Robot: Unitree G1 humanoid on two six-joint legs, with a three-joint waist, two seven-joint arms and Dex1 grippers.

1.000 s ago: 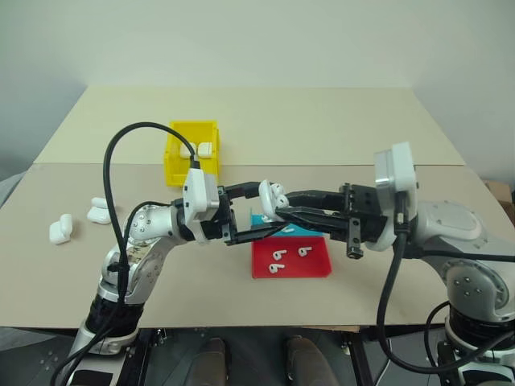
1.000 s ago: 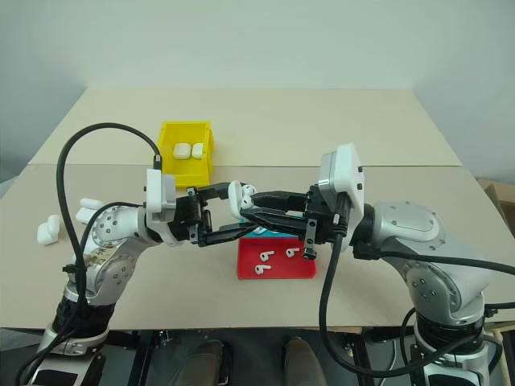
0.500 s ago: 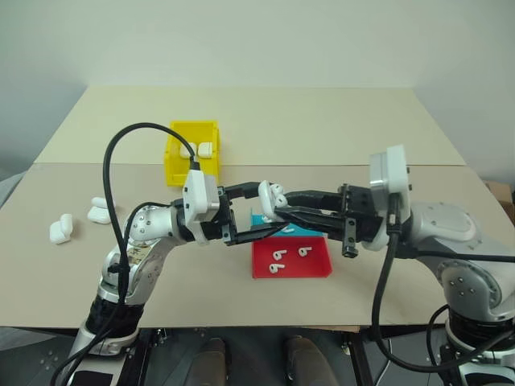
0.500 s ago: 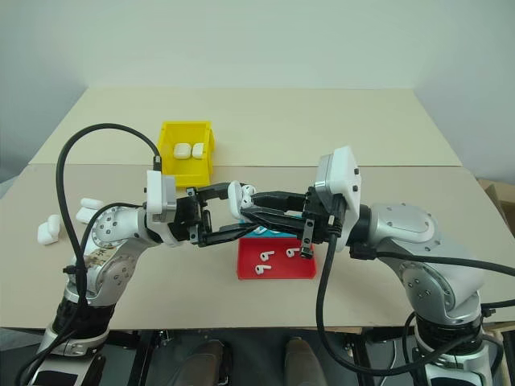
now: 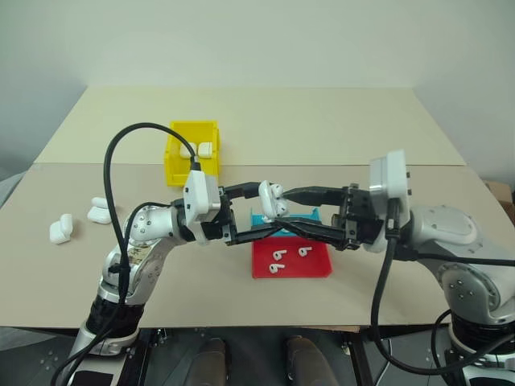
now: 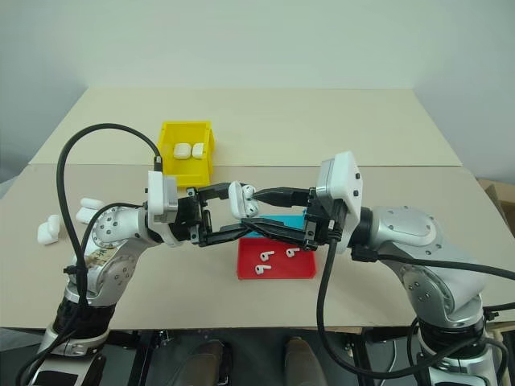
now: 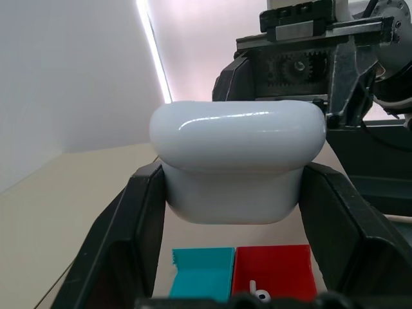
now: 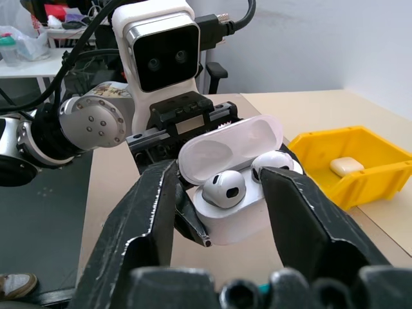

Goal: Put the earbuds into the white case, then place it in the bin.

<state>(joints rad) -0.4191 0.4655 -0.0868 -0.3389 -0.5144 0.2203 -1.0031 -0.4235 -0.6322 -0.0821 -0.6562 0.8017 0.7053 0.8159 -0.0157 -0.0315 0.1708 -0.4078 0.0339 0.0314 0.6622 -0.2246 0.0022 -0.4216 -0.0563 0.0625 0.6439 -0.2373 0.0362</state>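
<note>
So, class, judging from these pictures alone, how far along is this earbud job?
Done: two earbuds sit in the open white case, and two cases lie in the bin. In hand: the left gripper clamps the case, the right gripper open beside it. Left: shut the lid and bin it.

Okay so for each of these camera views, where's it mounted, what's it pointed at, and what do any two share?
Left and right eye: on the head, looking down over both arms at the table, the bin and the red tray.
Left wrist: along the left gripper, shut on the white case.
Right wrist: between the right gripper's open fingers, at the open case with two earbuds.
Both wrist views share the case.
</note>
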